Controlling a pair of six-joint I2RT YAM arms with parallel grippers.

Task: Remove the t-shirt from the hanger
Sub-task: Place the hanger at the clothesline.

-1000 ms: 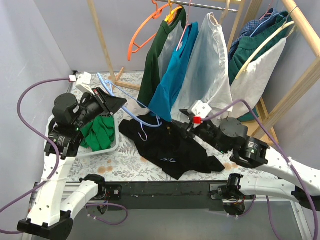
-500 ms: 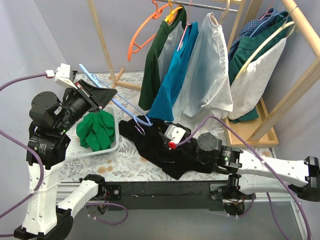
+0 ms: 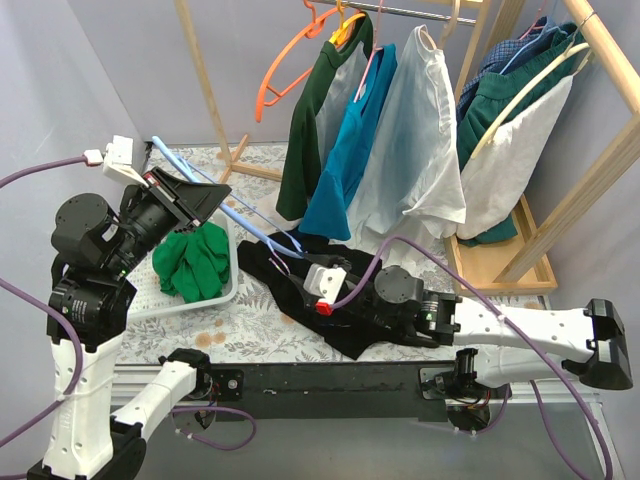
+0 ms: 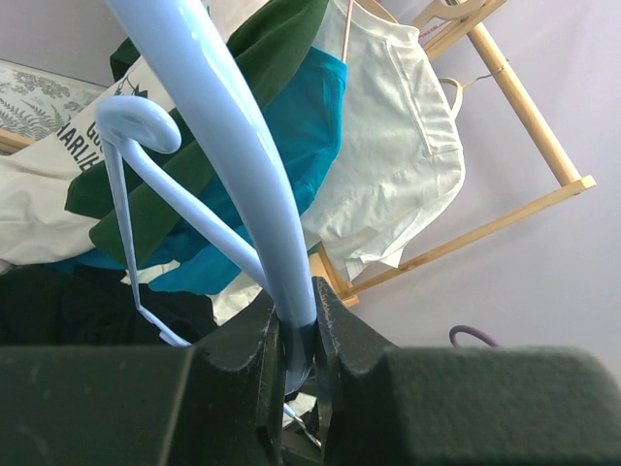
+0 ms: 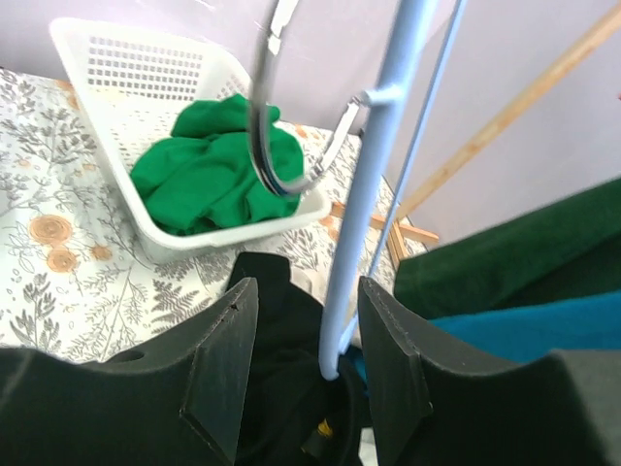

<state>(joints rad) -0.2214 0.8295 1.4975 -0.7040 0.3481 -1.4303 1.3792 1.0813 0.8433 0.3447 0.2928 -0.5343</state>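
Note:
A black t-shirt (image 3: 340, 290) lies crumpled on the floral table, also low in the right wrist view (image 5: 291, 369). A light blue hanger (image 3: 235, 215) slants from my left gripper (image 3: 200, 197) down to my right gripper, its metal hook (image 5: 277, 116) hanging free. My left gripper (image 4: 291, 330) is shut on one end of the hanger (image 4: 233, 155). My right gripper (image 5: 310, 349) is open well above the shirt, with the hanger's lower arm (image 5: 374, 194) between its jaws, touching neither.
A white basket (image 3: 225, 290) with a green garment (image 3: 190, 262) stands at the left. A wooden rack (image 3: 600, 50) behind holds several hanging garments (image 3: 400, 140) and an orange hanger (image 3: 290, 60). A wooden base (image 3: 495, 270) sits at the right.
My left arm lifted the hanger up and left. My right arm swung left and down over the shirt, jaws now around the hanger's lower end.

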